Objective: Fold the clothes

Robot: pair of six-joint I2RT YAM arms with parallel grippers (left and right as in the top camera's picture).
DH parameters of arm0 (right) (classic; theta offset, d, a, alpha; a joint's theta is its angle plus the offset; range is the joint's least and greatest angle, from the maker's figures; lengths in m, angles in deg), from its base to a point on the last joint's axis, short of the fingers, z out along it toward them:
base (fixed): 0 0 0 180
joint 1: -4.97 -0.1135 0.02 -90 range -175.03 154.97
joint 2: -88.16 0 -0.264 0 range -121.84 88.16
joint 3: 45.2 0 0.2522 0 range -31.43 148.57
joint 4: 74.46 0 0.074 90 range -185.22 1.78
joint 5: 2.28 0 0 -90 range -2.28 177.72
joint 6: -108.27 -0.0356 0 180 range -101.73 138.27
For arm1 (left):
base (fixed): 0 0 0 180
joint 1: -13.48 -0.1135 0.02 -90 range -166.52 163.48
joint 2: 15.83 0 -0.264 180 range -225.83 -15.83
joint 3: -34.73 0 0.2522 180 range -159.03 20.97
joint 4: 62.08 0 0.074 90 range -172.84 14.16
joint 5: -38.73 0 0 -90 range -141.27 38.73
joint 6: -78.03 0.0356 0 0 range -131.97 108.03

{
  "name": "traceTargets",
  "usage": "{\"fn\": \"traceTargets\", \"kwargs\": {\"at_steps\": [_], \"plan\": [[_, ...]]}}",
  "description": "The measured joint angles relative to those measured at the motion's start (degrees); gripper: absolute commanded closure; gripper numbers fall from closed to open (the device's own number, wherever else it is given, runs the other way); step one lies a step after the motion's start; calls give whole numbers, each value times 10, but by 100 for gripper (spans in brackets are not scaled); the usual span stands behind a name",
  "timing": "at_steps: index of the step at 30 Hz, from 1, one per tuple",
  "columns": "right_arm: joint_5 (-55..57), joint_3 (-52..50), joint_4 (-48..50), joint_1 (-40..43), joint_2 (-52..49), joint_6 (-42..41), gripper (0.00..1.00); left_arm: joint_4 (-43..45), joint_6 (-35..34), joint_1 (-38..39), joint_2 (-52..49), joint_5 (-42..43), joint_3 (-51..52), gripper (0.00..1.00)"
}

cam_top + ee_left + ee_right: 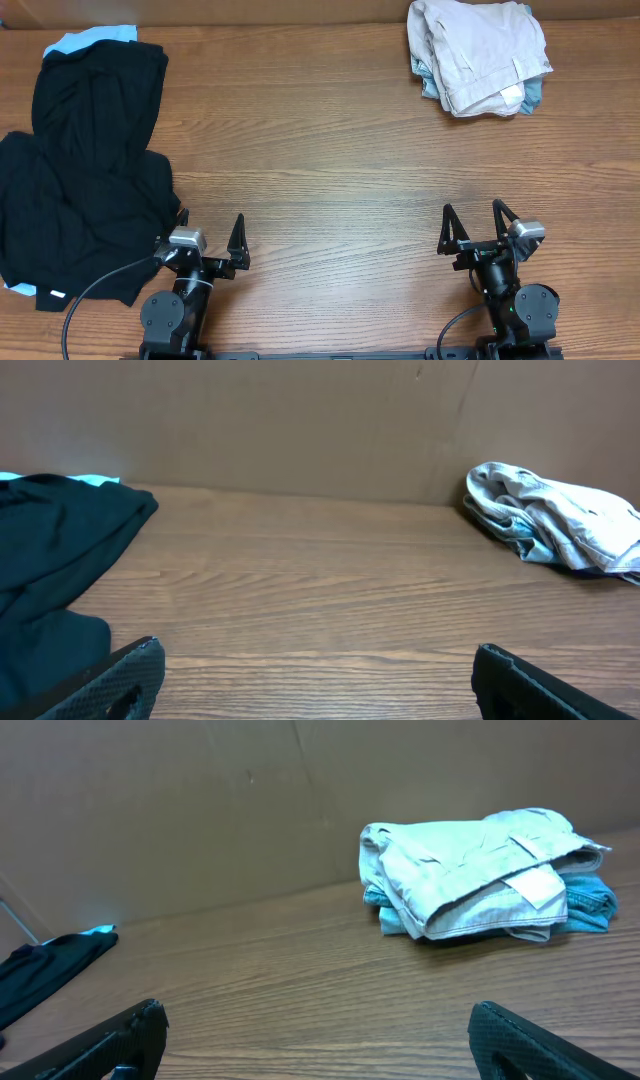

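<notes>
Left hand [210, 226] and right hand [472, 216] sit at the near edge, both spread apart; black clothes [80, 170] heaped far left, cream pile [478, 50] back right on the surface [320, 150].

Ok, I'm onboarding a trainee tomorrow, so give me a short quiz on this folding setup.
1. True or false: the left hand is shut on the crumpled black fabric shirts.
2. What tops the pile at the far right of the brown wooden table? A) folded beige fabric garment B) black shirt C) white towel
3. How many hands, counting the right hand, stand open?
Key: 1 false; 2 A; 3 two.
</notes>
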Motion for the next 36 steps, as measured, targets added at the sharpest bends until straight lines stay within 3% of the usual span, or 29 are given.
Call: {"fn": "traceTargets", "kwargs": {"at_steps": [36], "plan": [[-16, 0, 24, 0, 0, 0, 0, 1, -3, 0, 0, 0, 0, 0]]}}
